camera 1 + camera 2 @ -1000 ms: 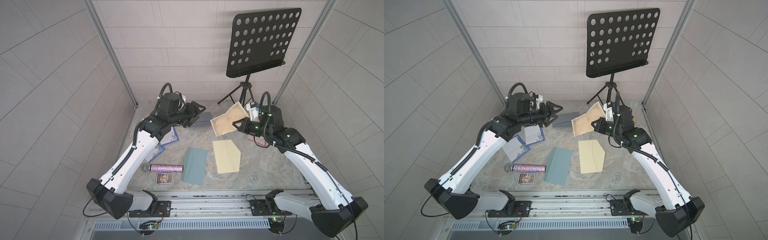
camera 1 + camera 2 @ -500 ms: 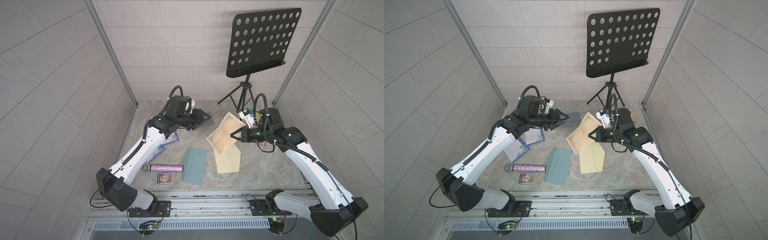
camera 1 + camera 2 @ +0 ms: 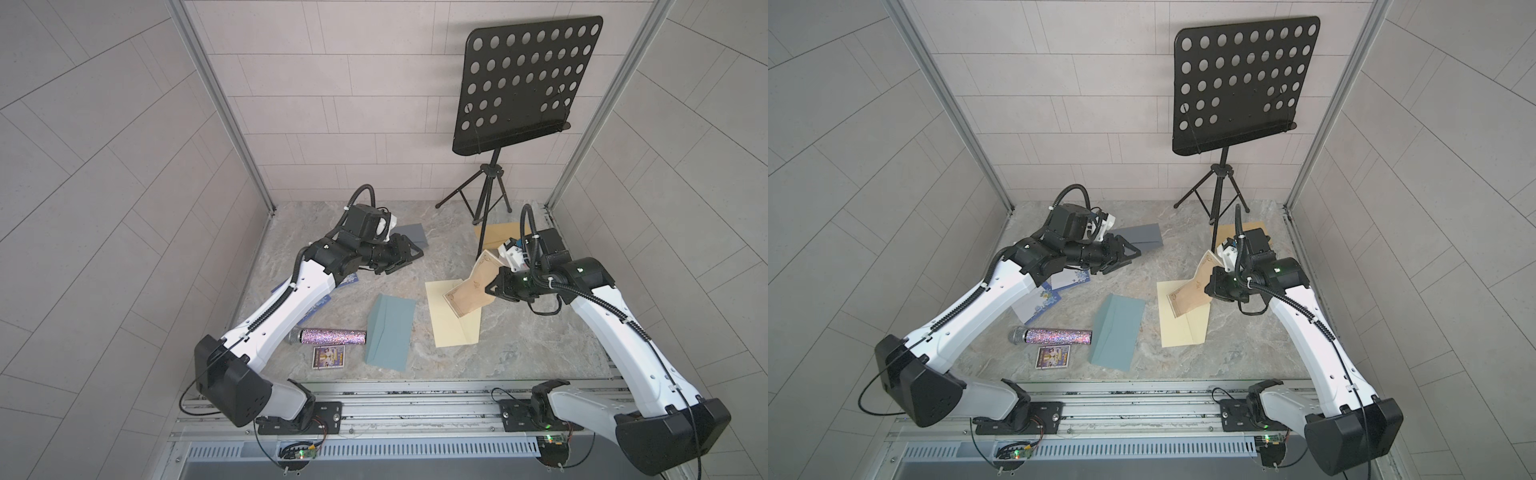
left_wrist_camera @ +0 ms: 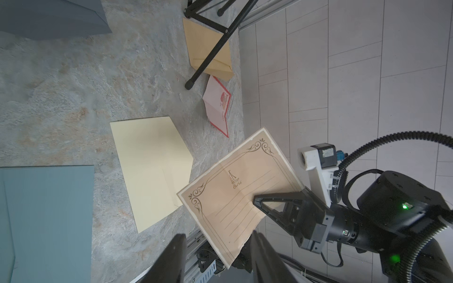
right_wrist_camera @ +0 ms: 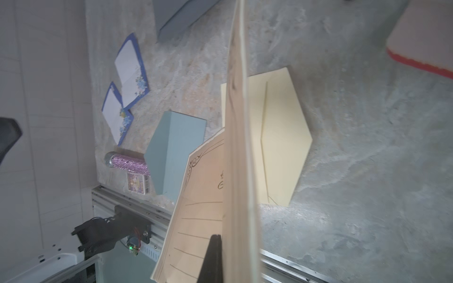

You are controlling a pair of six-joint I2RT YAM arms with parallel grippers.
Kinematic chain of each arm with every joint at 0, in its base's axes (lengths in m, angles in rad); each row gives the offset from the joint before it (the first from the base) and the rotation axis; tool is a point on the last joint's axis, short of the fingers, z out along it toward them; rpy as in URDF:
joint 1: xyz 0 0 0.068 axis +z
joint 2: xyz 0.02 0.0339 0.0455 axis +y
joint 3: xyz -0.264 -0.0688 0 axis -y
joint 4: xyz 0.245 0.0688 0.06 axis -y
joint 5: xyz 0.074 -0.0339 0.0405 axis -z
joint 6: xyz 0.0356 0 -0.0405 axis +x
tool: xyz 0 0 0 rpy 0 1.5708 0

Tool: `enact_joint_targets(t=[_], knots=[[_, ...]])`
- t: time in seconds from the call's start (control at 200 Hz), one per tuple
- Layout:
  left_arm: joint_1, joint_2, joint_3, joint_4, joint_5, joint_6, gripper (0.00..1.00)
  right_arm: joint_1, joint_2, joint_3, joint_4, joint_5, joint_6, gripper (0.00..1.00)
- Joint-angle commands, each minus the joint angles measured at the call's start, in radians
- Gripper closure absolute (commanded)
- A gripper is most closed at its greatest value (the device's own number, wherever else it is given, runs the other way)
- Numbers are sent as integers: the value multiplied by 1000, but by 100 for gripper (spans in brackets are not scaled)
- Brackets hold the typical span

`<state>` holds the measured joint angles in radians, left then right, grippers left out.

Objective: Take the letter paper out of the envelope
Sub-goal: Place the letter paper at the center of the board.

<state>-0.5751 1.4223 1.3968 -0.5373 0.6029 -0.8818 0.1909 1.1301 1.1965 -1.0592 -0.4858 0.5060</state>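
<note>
My right gripper [image 3: 490,286] is shut on a tan letter paper [image 3: 469,291] with an ornate dark border and ruled lines. It holds the sheet tilted in the air, over the far end of a cream envelope [image 3: 453,328] that lies flat with its flap open. The wrist views show the letter paper [image 4: 235,196] clear of the envelope [image 4: 152,166], its edge pinched by the right gripper [image 4: 255,197]. My left gripper [image 3: 405,259] hovers open and empty at the back left, beside a grey envelope [image 3: 411,235].
A teal envelope [image 3: 390,332], a glitter microphone [image 3: 328,336] and a small card [image 3: 328,357] lie front left. Blue-bordered sheets [image 3: 1042,299] lie under my left arm. A music stand [image 3: 490,195], a brown envelope [image 3: 498,232] and a red-bordered sheet [image 4: 218,105] occupy the back right.
My right gripper has carried the letter paper down and toward the front, over the cream envelope. My left gripper has shifted a little toward the middle and its jaws have narrowed.
</note>
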Motion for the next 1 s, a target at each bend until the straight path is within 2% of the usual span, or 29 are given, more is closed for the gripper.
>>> enact_joint_targets(t=[0.0,0.1,0.39,0.795,0.991], knots=[[-22,-20,-10,-7,-3,12,51,-42,-31,-51,-92,173,48,100],[-30,-17,-9,-4,-2,12,51,-107,-58,-131,-60,215,118,100],[-31,-20,-19,2,7,3,52,-179,-26,-261,29,289,291,100],[-31,-27,-42,5,15,4,52,-249,117,-300,24,376,356,100],[-31,-36,-44,2,20,13,52,-292,190,-336,68,327,378,100]])
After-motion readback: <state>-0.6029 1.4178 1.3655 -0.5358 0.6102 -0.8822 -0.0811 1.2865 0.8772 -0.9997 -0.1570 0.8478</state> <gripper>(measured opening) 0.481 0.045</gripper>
